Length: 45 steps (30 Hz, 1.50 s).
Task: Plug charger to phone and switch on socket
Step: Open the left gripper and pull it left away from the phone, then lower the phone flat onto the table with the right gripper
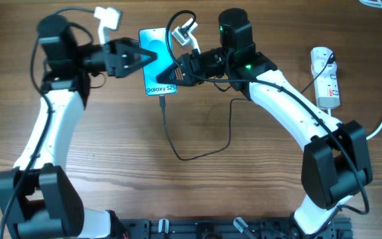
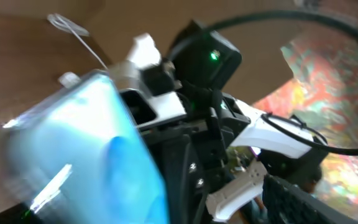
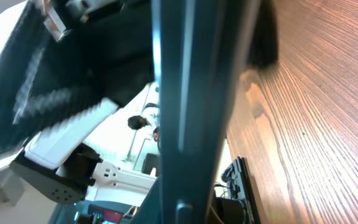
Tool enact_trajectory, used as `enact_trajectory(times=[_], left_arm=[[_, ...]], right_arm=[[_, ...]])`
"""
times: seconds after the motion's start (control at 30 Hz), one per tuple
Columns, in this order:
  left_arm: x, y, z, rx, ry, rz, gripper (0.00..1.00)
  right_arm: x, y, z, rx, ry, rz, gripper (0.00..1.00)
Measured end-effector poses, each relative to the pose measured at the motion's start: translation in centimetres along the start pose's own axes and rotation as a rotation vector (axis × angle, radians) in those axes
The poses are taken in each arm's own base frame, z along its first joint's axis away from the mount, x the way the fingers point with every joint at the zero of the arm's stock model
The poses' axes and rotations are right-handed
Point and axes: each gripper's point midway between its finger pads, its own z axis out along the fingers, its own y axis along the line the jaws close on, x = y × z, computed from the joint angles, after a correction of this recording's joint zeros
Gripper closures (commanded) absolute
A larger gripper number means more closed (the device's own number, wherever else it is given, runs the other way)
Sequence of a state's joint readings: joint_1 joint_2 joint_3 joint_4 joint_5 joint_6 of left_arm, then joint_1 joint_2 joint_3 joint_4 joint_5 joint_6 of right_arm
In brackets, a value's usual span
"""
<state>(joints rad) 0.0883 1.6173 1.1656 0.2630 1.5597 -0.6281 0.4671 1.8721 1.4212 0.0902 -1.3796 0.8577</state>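
Note:
The phone (image 1: 153, 50), its turquoise screen facing up, is held above the table at the back centre. My right gripper (image 1: 174, 70) is shut on its right edge; in the right wrist view the phone (image 3: 185, 106) is a dark edge-on bar running between the jaws. My left gripper (image 1: 150, 57) reaches over the phone's left side with its fingers apart, and the phone (image 2: 86, 155) shows as a blur in the left wrist view. The charger (image 1: 178, 154) is a thin black cable that meets the phone's bottom edge and loops across the table. The socket (image 1: 326, 83) lies at the far right.
A thick white cable (image 1: 380, 10) runs down the right edge of the table past the socket. A black plug (image 1: 328, 60) sits in the socket's top end. Both arm bases stand at the front edge of the table.

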Motion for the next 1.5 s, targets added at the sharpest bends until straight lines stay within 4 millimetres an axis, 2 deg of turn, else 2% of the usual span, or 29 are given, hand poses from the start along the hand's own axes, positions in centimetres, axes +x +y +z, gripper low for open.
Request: enact_trajectory(times=[0.27, 0.37, 0.5, 0.6, 0.8, 0.9, 1.1, 1.5], left_arm=[[-1.8, 1.7, -6.4, -0.109, -0.136, -0.028, 0.00], [-2.0, 2.2, -8.0, -0.134, -0.173, -0.056, 0.00], [-2.1, 2.4, -9.3, -0.154, -0.199, -0.063, 0.00], [-2.2, 2.4, -9.6, -0.158, -0.205, -0.064, 0.00], [-2.2, 2.4, -9.6, -0.158, -0.205, -0.064, 0.00], [-2.2, 2.4, -9.6, -0.158, -0.205, -0.064, 0.00], [-2.2, 2.4, -9.6, -0.158, -0.205, -0.064, 0.00], [-2.2, 2.4, -9.6, -0.158, -0.205, -0.064, 0.00]], right_arm=[[0.1, -0.8, 0.0, 0.024, -0.011, 0.007, 0.96], [0.7, -2.8, -0.1, 0.089, -0.030, 0.086, 0.96], [2.0, -6.2, -0.6, 0.227, -0.057, 0.176, 0.96], [3.0, -9.1, -1.4, 0.371, -0.071, 0.201, 0.96], [4.0, -13.3, -3.2, 0.600, -0.075, 0.170, 0.95], [4.4, -14.9, -3.5, 0.642, -0.063, 0.173, 0.96], [6.2, -19.9, -3.5, 0.699, -0.015, 0.251, 0.96], [8.2, -24.7, -3.3, 0.717, 0.026, 0.334, 0.96]])
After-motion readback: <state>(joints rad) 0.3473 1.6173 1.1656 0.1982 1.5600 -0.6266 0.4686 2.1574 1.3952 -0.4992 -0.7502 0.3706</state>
